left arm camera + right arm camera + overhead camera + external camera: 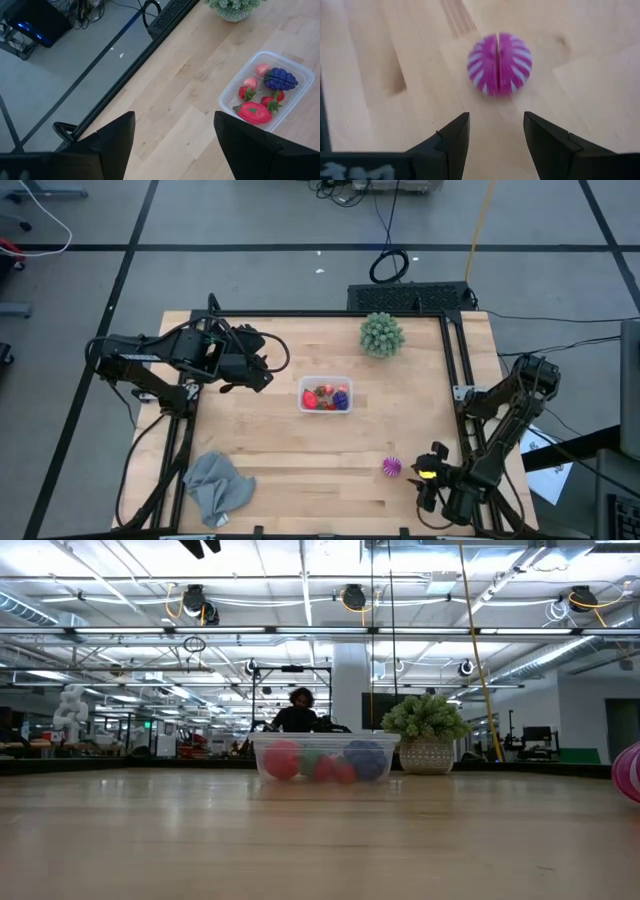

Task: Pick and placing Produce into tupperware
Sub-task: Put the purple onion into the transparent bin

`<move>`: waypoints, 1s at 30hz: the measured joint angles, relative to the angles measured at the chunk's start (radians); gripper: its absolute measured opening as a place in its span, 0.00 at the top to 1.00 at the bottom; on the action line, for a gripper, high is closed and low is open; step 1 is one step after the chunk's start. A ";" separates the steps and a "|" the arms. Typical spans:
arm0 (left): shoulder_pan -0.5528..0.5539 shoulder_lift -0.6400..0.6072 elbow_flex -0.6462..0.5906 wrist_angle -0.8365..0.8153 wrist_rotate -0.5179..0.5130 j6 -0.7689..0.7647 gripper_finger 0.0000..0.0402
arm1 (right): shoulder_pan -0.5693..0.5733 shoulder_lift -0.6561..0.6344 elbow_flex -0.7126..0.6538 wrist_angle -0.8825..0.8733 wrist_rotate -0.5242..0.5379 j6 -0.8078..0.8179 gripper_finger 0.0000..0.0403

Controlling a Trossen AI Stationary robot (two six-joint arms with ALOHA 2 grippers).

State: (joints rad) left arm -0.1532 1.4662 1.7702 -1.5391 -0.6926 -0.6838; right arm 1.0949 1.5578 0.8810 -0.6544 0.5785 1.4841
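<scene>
The clear tupperware (303, 394) stands near the table's middle and holds red, pink and dark purple produce (260, 90). One striped magenta piece of produce (499, 64) rests on the wood near the front right (391, 467). My right gripper (495, 125) is open just to its right (419, 478), pointing at it without touching. My left gripper (175, 125) hangs open above the table, left of the tupperware (262, 375), with nothing between its fingers.
A green spiky ball in a pot (381, 333) stands at the far edge, behind the tupperware. A grey cloth (217, 485) lies crumpled at the front left. Black rails (455, 370) frame the table. In the low view a person (300, 708) shows in the room beyond.
</scene>
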 joint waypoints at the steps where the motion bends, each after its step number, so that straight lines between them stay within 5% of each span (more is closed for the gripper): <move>1: 0.000 0.000 0.000 0.000 0.000 0.000 0.31 | 0.013 0.000 0.000 0.000 0.033 0.014 0.56; 12: 0.000 0.000 0.000 0.000 -0.016 0.020 0.31 | 0.118 0.042 -0.018 0.072 0.275 0.148 0.56; 23: 0.000 0.000 0.000 0.015 -0.016 0.021 0.31 | 0.118 0.076 -0.238 0.454 0.370 0.092 0.56; 30: 0.000 0.000 0.000 0.030 -0.017 0.027 0.31 | 0.118 0.076 -0.298 0.471 0.367 0.115 0.56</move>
State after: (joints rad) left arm -0.1532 1.4658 1.7702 -1.5089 -0.7094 -0.6567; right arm 1.2132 1.6333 0.5833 -0.1837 0.9452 1.5989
